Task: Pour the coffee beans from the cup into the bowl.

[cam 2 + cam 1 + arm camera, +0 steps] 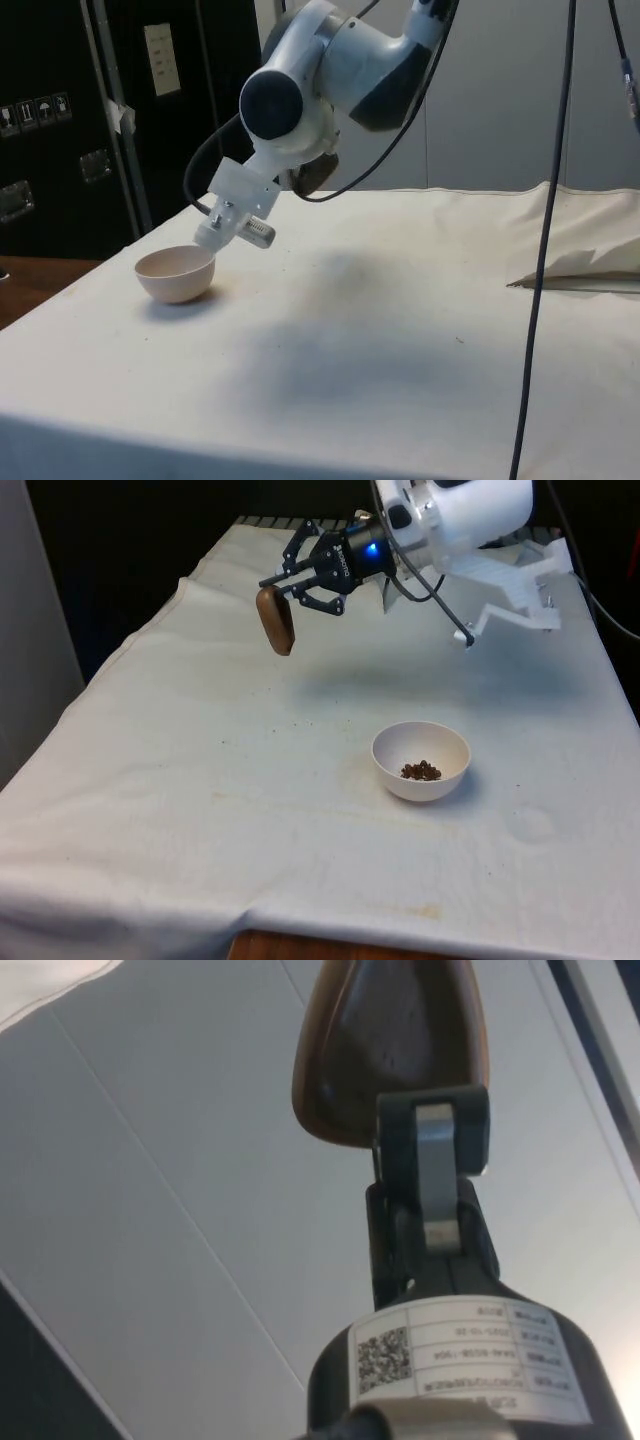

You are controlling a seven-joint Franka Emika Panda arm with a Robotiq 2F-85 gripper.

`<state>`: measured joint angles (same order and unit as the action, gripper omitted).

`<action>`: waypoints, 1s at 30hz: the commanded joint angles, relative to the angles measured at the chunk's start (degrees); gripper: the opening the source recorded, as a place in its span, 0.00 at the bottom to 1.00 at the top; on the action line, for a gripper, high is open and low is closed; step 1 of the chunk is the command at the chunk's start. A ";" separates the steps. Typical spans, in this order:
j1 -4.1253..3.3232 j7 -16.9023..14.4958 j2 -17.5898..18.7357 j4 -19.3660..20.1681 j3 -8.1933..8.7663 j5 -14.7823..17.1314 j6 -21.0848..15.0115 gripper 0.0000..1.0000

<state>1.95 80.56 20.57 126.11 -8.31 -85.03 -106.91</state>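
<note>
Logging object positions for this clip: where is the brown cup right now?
In the front view the brown cup hangs tipped in the pincer, above the cloth, toward the front view's left and farther back than the white bowl.

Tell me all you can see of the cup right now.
The cup is brown and glossy, like glazed ceramic or wood. It hangs in the air, gripped at its rim by the gripper, tipped on its side, well above the cloth and off to the front view's left of the bowl. No beans show inside.
</note>
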 commanded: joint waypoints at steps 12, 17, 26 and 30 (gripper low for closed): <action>0.17 0.06 -0.17 -0.80 0.00 4.64 -0.29 0.00; 0.17 0.06 -0.17 -1.09 0.00 6.25 -0.23 0.00; 0.17 0.00 -0.17 -1.72 0.11 9.34 -0.11 0.00; 0.17 0.06 -0.11 -1.95 0.23 10.66 -0.06 0.00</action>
<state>1.95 80.56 20.51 124.22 -8.02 -74.83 -106.91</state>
